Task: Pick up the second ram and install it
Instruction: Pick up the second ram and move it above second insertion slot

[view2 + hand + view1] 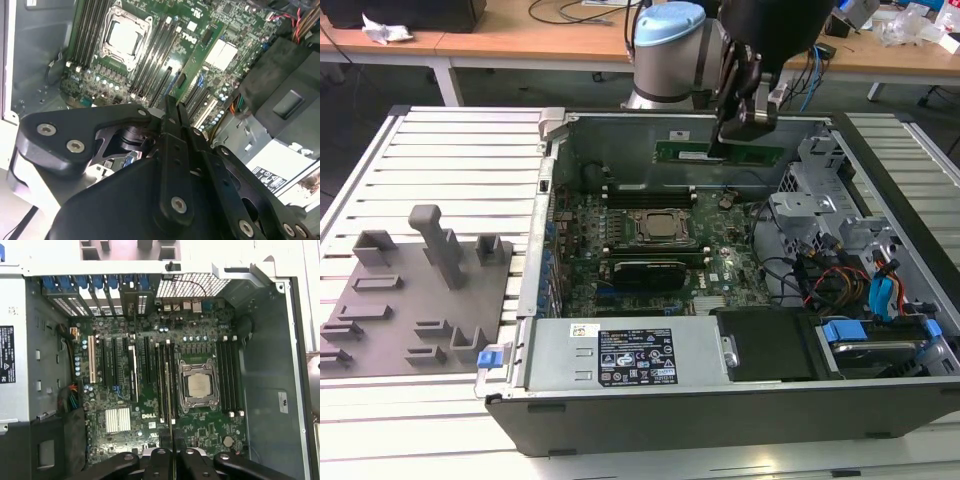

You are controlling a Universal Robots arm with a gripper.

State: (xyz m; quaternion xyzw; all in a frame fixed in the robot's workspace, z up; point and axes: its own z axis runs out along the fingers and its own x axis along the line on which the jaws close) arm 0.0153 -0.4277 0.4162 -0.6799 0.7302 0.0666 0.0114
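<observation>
Install stage: gripper (728, 140) clenched on the second ram (760, 155)
I judge alignment over the memory slots (227, 375) essential

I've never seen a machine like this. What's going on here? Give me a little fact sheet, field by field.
Machine: one robot arm, its gripper above an open computer case
Holding: a green memory stick, clamped in the gripper, level, in the air
Below it: the green main board with a processor in the middle
Stick's state: not yet seated in a slot
Beside the case: a grey holder plate on the slatted table, at the exterior view's left
</observation>
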